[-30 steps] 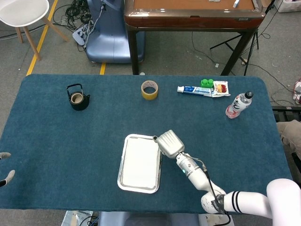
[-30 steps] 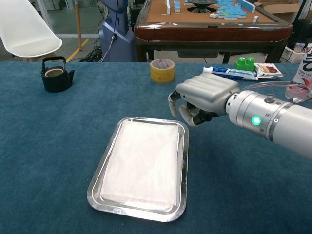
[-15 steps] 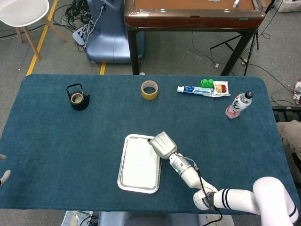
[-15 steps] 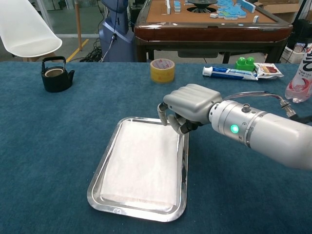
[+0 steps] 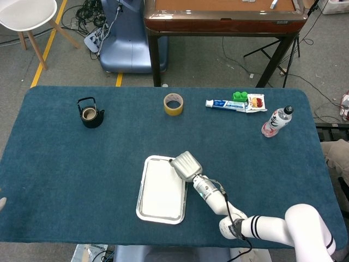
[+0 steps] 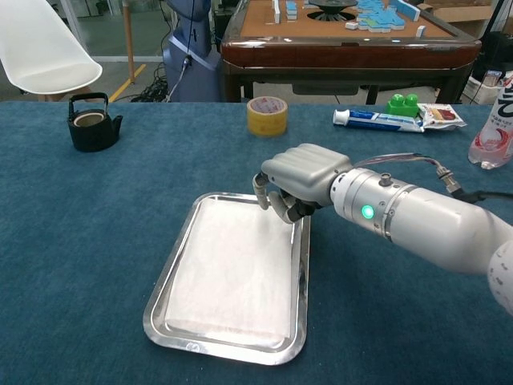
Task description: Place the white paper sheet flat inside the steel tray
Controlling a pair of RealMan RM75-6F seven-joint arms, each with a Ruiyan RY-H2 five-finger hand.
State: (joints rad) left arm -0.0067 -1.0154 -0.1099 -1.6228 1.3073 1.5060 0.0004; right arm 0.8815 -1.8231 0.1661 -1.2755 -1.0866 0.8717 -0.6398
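White paper sheet (image 5: 162,189) lay flat in steel tray (image 5: 143,184); right hand (image 5: 185,165) sat over tray's far right corner, fingers w/ nothing visible in them.

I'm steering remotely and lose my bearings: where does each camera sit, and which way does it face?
Head view: high above the near edge, looking steeply down on the table; shows the right hand and forearm.
Chest view: low at the near edge, looking across the table; shows the right hand from the side.
Shared: steel tray, white paper sheet, tape roll.
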